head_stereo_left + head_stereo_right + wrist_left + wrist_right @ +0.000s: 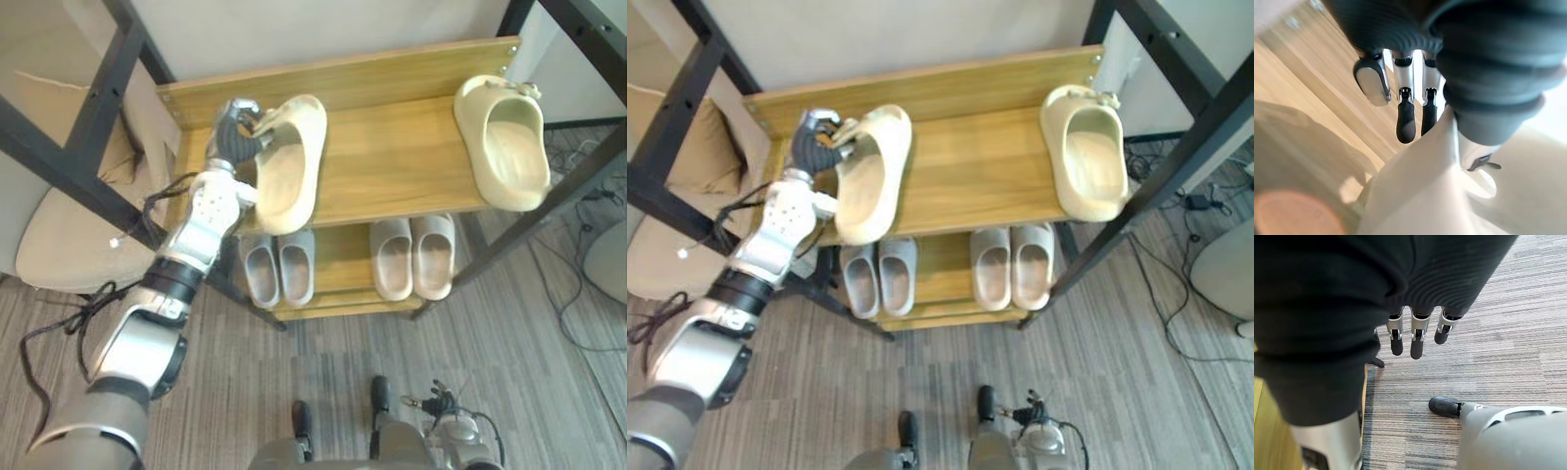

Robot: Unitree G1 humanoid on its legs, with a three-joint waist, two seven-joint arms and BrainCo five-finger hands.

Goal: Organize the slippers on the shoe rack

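A cream slipper (289,166) lies on the left of the wooden rack's top shelf (392,162), its front end hanging over the shelf's front edge. My left hand (235,127) is at its far left rim, fingers curled round the edge; in the left wrist view the fingers (1405,115) hook over the slipper's pale wall (1415,196). The matching cream slipper (505,142) rests at the shelf's right end. My right hand (1417,340) hangs low over the carpet with relaxed fingers, holding nothing.
On the lower shelf stand a grey pair (279,266) and a beige pair (413,257). Black metal frame bars (93,108) cross at left and right (558,196). A beige cushioned seat (59,235) is at the left; cables (578,294) lie on the floor at right.
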